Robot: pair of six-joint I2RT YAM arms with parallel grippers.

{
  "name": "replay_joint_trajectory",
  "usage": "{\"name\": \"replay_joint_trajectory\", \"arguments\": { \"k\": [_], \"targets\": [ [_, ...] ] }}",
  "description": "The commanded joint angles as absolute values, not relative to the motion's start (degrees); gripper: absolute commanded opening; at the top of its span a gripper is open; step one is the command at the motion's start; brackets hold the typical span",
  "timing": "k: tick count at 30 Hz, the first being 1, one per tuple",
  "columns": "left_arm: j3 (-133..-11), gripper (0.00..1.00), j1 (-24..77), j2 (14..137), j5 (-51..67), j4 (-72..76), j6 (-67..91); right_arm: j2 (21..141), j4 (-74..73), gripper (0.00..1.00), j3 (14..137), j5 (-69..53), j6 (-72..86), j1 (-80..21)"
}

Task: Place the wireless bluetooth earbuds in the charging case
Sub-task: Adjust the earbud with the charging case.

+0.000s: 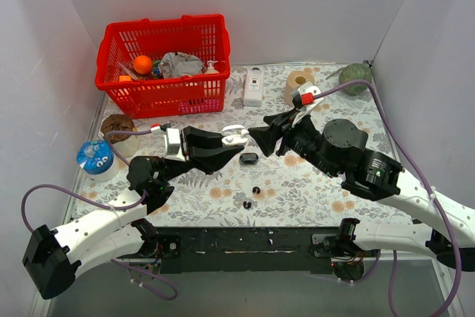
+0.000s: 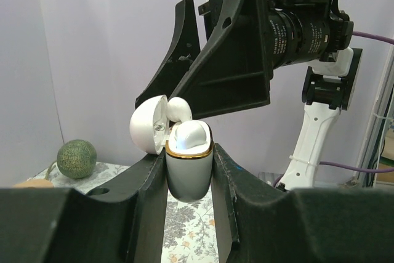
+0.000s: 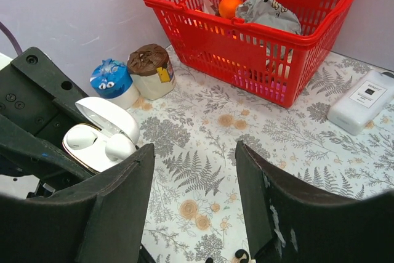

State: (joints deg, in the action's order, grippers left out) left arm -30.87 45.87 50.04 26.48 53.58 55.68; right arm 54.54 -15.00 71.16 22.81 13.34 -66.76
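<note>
Already, white earbuds (image 2: 192, 135) are tucked in the case (image 2: 188, 177) gripped by left pincer (image 2: 188, 167); right pincer (image 3: 194, 152) is spread; black earbuds (image 1: 256, 190) are left at 6 o'clock.

A robot lab test booth: plain white walls (image 1: 223, 5) enclose a floral-clothed table (image 1: 312, 191).

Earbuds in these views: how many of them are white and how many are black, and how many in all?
White earbuds: 2, at the open white case
Black earbuds: 2, loose on the table
Total: 4
</note>
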Motion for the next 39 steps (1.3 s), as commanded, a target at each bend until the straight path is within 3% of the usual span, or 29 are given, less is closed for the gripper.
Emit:
{"name": "replay_joint_trajectory", "arguments": {
  "k": [1,29,39],
  "targets": [
    [-31.99,0.00,45.88,49.31,27.16,54.58,55.81,54.93,-13.62,0.63,72.86,21.10,14.15,-66.80],
    [-34.28,0.00,45.88,52.91,21.71,50.89,54.14,53.44,-11.86,0.62,72.25,17.49,13.80,-66.80],
    [-33.13,0.00,45.88,51.77,22.32,51.86,54.14,48.87,-10.11,0.63,70.49,23.73,12.57,-66.80]
  ]
}}
